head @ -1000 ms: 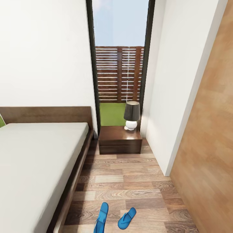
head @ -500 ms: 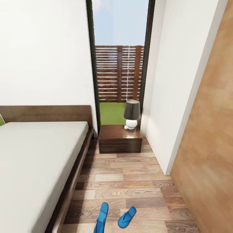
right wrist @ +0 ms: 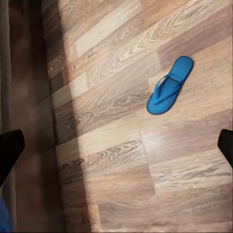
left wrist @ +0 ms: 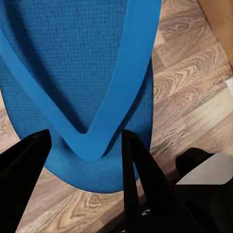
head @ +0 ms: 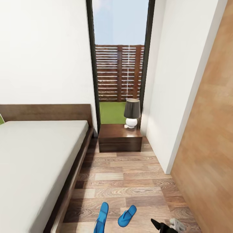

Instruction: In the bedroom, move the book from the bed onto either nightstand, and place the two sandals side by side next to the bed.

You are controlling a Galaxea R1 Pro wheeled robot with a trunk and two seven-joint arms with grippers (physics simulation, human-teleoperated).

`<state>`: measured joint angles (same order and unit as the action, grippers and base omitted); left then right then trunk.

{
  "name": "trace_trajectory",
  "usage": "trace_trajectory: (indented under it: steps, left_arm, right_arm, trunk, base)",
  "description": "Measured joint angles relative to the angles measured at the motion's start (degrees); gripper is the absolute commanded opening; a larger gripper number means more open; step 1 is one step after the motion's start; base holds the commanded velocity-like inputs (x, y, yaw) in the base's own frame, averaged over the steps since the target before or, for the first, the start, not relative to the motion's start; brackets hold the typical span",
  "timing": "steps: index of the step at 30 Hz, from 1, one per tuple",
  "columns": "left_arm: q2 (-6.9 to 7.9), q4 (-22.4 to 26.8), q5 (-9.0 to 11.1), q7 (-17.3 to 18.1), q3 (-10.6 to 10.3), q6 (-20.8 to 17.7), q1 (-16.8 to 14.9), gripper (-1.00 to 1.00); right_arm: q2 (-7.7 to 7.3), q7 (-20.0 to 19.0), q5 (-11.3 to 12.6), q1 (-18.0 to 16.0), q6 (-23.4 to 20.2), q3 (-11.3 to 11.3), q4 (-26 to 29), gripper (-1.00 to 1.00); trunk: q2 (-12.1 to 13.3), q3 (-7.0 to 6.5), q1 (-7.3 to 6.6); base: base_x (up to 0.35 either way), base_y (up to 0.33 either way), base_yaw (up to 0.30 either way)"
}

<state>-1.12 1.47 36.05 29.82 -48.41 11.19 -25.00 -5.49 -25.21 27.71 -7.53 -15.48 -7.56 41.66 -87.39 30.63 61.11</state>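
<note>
My left gripper (left wrist: 85, 138) is shut on the toe end of one bright blue sandal (left wrist: 82, 63), its black fingers (left wrist: 141, 179) on either side of the toe. In the head view that sandal (head: 101, 216) hangs tilted just beside the bed (head: 38, 145). The second sandal (head: 127, 216) lies flat on the plank floor to its right, and it appears as the small sandal (right wrist: 170, 85) under my right gripper (right wrist: 121, 141), which is open high above the floor. A tip of the right gripper (head: 163, 226) pokes in at the lower edge. The book is out of view.
A dark brown nightstand (head: 119, 137) carrying a lamp (head: 132, 113) stands at the head of the bed under a tall window. A white wall corner (head: 168, 129) and a wood panel wall (head: 210, 145) close the aisle on the right.
The head view has tilted slightly, so the room shifted a little. The right gripper has risen into the bottom right of the head view. The held sandal stays put.
</note>
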Motion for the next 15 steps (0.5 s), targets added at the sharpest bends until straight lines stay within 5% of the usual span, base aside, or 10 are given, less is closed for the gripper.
trace_trajectory:
  steps: [2,6,10,15]
  left_arm:
    - [0.0,-0.01,0.0,0.0,-0.01,0.0,0.0,-1.0]
    - [0.07,-0.05,0.03,-0.01,0.09,0.05,0.0,-1.0]
    - [0.08,-0.06,0.01,0.0,0.13,0.09,0.0,-1.0]
    - [0.09,0.04,0.0,0.0,0.17,0.17,0.0,-1.0]
  right_arm:
    - [3.91,6.82,-1.94,-0.33,-3.53,0.01,1.85,1.0]
    - [6.47,9.3,-2.51,-2.08,-4.83,0.13,3.16,1.0]
    - [7.69,12.27,-2.08,-10.37,-7.37,0.12,4.34,1.0]
    - [8.01,20.42,-1.67,-14.93,-12.28,0.13,4.58,1.0]
  trunk:
    - [-0.8,0.36,0.44]
    - [-2.41,1.07,1.32]
    - [-4.01,1.79,2.2]
    - [-6.02,2.69,3.29]
  base:
    - [0.0,0.0,0.0]
    - [0.0,0.0,0.0]
    - [0.0,0.0,0.0]
    - [0.0,0.0,0.0]
